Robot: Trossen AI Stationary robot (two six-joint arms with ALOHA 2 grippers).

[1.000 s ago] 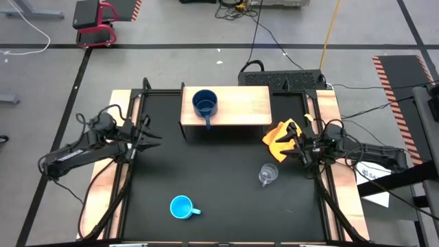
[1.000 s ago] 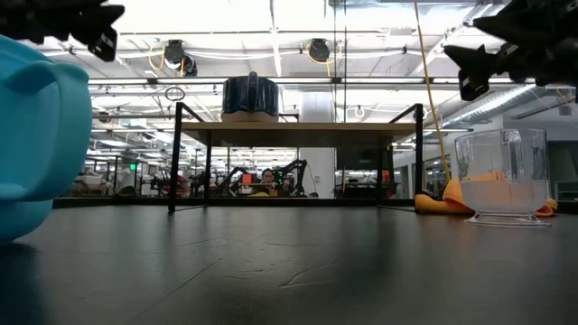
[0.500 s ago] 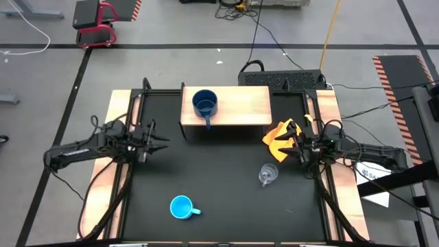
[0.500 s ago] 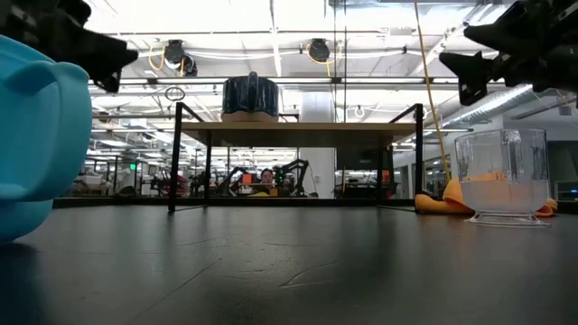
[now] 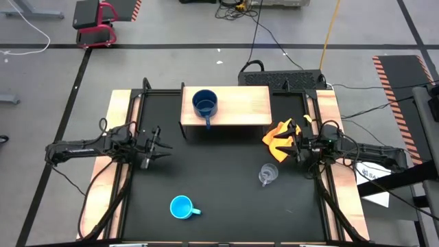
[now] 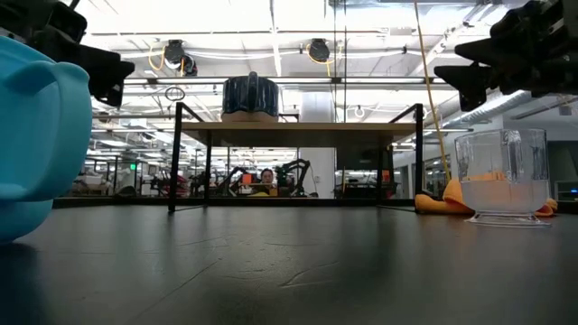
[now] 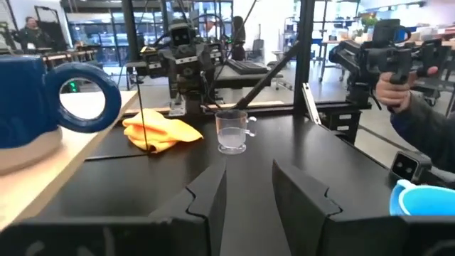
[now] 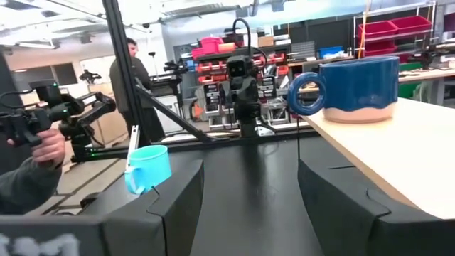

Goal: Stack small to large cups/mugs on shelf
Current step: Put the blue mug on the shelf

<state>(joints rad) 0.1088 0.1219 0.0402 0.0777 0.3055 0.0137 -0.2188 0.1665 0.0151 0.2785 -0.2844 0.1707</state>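
The large dark navy-blue mug (image 5: 204,103) stands on the left part of the shelf's (image 5: 240,106) light wood top. The light sky-blue mug (image 5: 181,206) stands on the black table near the front edge. The small clear glass cup (image 5: 267,174) stands right of the middle. My left gripper (image 5: 163,146) hovers open at the table's left side, pointing level toward the right. My right gripper (image 5: 287,145) hovers open at the right side, over the orange cloth's near edge, pointing left. Nothing is between the fingers of my left gripper (image 7: 249,178) or my right gripper (image 8: 249,178).
An orange-yellow cloth (image 5: 280,136) lies crumpled right of the shelf. Pale wooden planks (image 5: 110,171) and black frame rails run along both table sides. Bare black table lies between the grippers. People stand beyond the table; a hand (image 7: 398,85) holds a device.
My left gripper has come down and swung a little toward the table's middle and near edge, staying level and open. My right gripper has sunk slightly. The mugs and the glass cup have kept still.
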